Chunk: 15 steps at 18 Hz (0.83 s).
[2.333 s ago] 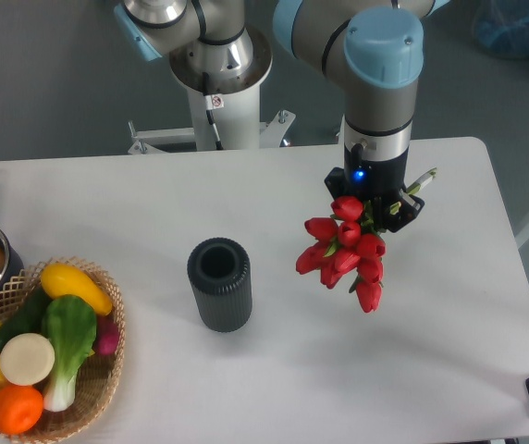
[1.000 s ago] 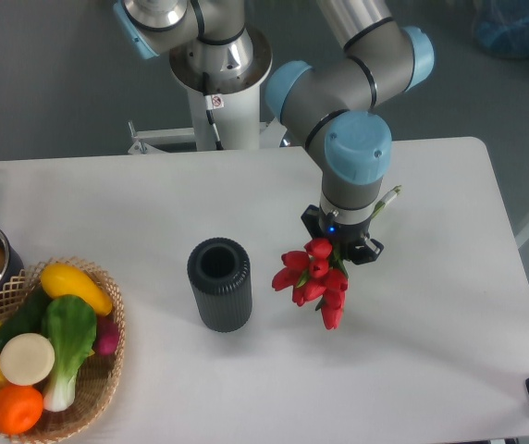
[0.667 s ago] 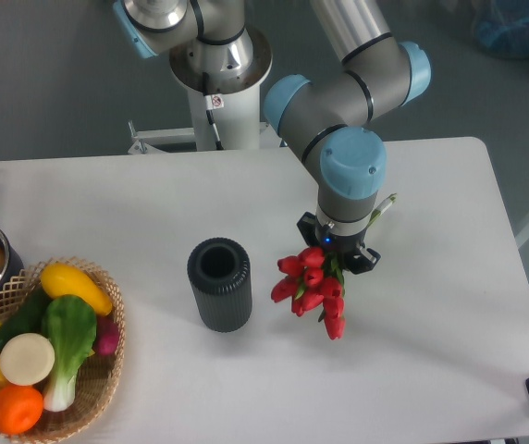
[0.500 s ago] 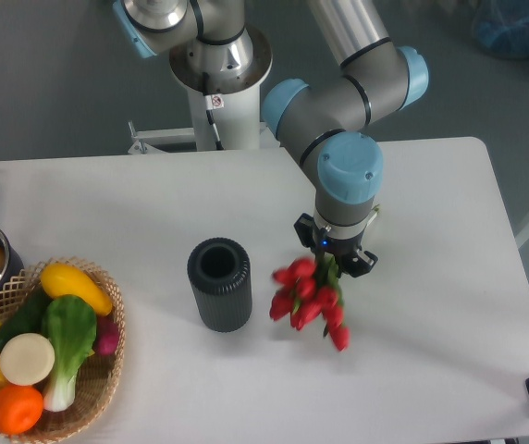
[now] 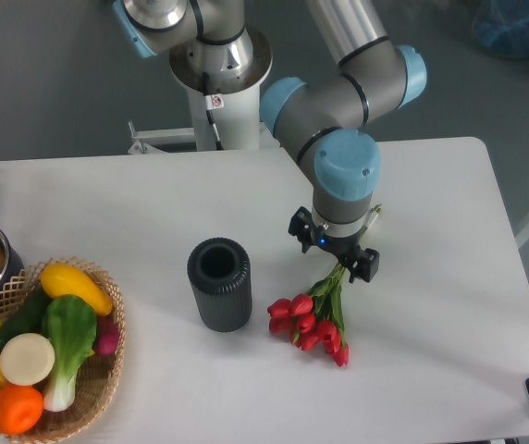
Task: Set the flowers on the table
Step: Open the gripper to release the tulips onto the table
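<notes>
The flowers (image 5: 313, 322) have dropped from my grip and now lie on the counter (image 5: 431, 305), right of the dark vase (image 5: 219, 284); my gripper (image 5: 333, 253) hovers above their stems, jaws apart.

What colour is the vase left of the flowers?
Dark grey, ribbed vase, clearest in the fixed camera view.

Pincer (image 5: 334, 250) fingertips and upper stems of the flowers (image 5: 309, 320) hidden under the wrist.
</notes>
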Motion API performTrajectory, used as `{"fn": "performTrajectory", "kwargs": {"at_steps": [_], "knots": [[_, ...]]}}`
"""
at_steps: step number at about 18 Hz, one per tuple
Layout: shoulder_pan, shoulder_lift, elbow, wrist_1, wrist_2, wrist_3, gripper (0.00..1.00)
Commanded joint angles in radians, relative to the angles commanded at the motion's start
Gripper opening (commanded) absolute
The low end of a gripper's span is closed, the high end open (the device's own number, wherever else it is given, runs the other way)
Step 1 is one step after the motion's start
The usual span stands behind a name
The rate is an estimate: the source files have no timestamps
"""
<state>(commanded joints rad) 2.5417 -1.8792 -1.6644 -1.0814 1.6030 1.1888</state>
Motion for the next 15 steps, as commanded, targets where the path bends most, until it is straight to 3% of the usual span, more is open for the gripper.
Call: {"fn": "performTrajectory", "kwargs": {"at_steps": [5,15], "knots": [[0.026,0.040,-0.017,0.003,-0.012,0.021,1.00],[0.109,0.100,-0.072,-0.009,-0.046,0.215,1.00]]}}
